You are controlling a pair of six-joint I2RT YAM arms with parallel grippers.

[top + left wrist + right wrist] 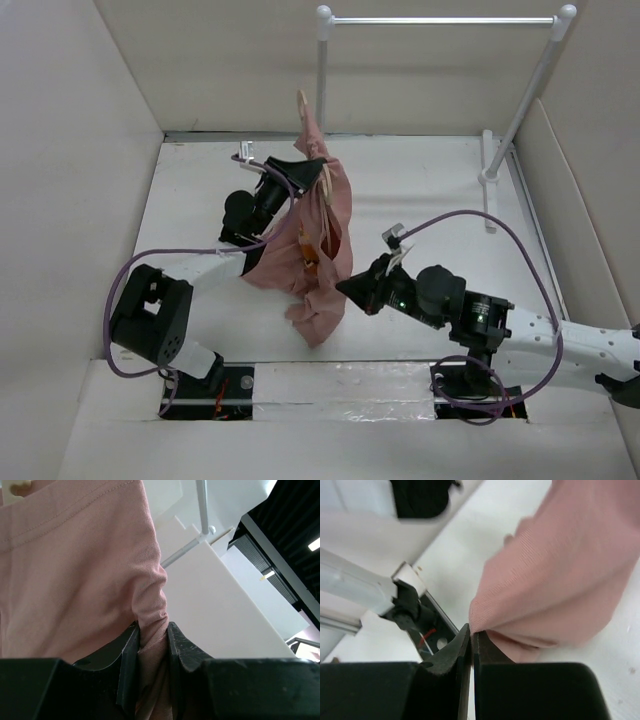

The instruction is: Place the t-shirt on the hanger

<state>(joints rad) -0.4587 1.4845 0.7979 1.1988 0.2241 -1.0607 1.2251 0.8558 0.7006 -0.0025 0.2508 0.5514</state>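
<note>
The salmon-pink t-shirt (305,250) hangs bunched in the air over the middle of the table, and its lower end touches the surface. An orange mark (312,256) shows in its folds. The tan hanger's hook (301,108) sticks up above the shirt's top; another part of the hanger shows outside the cloth by my left gripper's fingers. My left gripper (312,168) is shut on the shirt's upper part, and pink cloth (85,555) is pinched between its fingers (129,650). My right gripper (346,286) is shut on a thin edge of the shirt's lower part (560,575).
A white rail stand (440,20) with two posts stands at the back right, its foot (490,175) on the table. White walls enclose the table on the left, back and right. Purple cables loop beside both arms.
</note>
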